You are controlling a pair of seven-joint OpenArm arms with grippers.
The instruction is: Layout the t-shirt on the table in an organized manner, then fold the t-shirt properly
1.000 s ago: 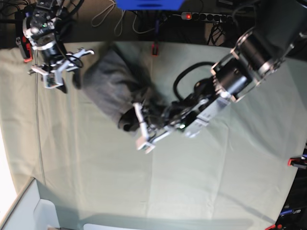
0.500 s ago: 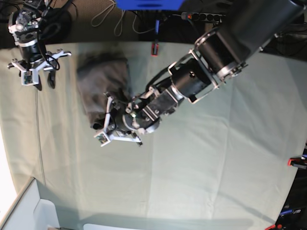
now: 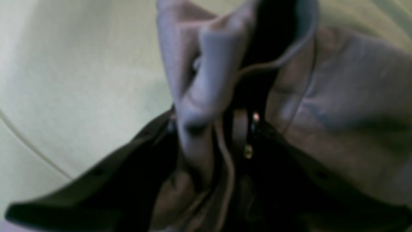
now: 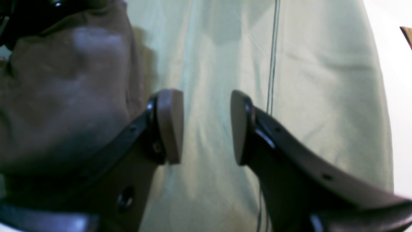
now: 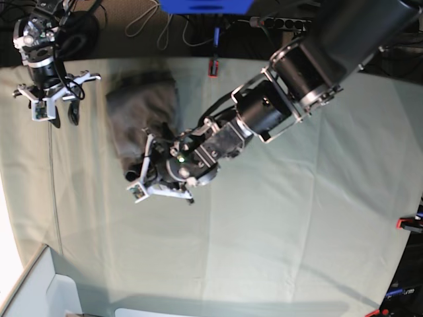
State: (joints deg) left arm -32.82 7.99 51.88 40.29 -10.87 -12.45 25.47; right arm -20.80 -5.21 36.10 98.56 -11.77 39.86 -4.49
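Note:
The grey t-shirt (image 5: 141, 109) lies bunched in a narrow heap at the far left of the table (image 5: 284, 224), which is covered in pale green cloth. My left gripper (image 5: 144, 173) is at the heap's near end and is opening to let go of a fold of the shirt. In the left wrist view that fold (image 3: 206, 64) stands up between the dark fingers (image 3: 135, 161). My right gripper (image 5: 63, 117) is open and empty, left of the shirt and apart from it. In the right wrist view its gripper (image 4: 204, 127) hangs over bare cloth, with the shirt (image 4: 64, 90) on the left.
A red clamp (image 5: 213, 67) sits at the table's far edge and another (image 5: 408, 223) at the right edge. A white bin (image 5: 33, 290) stands at the near left corner. A thin cord (image 5: 53, 198) runs down the left side. Cables and a power strip (image 5: 284, 23) lie beyond the table.
Over the last second my left arm swung left, dragging the shirt into a narrower heap. My right gripper drew back left and away from the shirt. Little moved in the last half second.

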